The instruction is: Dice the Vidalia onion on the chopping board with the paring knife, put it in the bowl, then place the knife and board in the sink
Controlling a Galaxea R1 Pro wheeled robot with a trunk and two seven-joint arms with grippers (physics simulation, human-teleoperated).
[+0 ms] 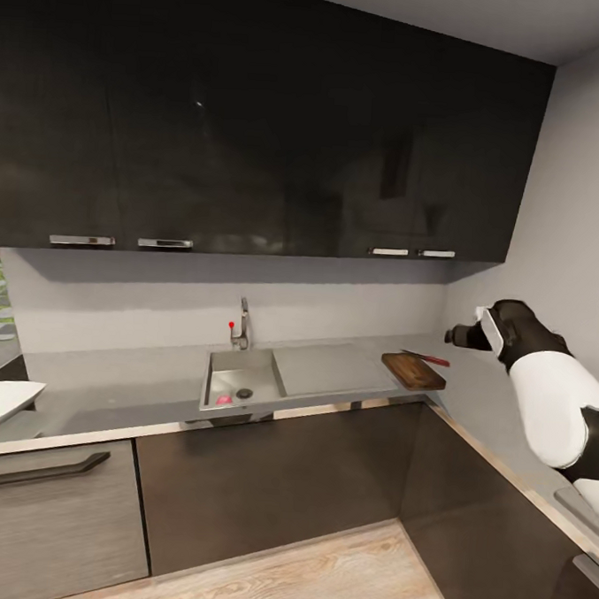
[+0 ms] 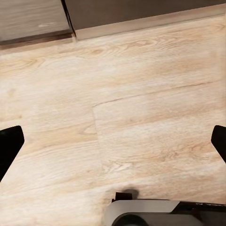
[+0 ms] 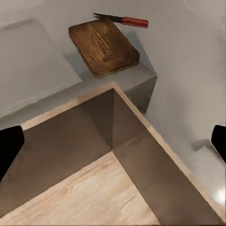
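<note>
Kitchen surface (image 1: 135,387) wrapping a corner, onion (image 1: 222,400) lying in the sink (image 1: 241,377), knife (image 1: 425,358) resting beside chopping board (image 1: 413,371), bowl (image 1: 1,401) sitting far left, both hands (image 2: 113,141) (image 3: 113,141) gaping wide, gripping nothing.

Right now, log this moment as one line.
stage: approaching counter | onion: in sink | paring knife: beside chopping board | bowl: on countertop | both jaws: open, empty

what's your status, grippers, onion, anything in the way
Right gripper raised beside the chopping board, left gripper over floor, both open and empty. Onion in the sink. Paring knife by board. Nothing blocking.
</note>
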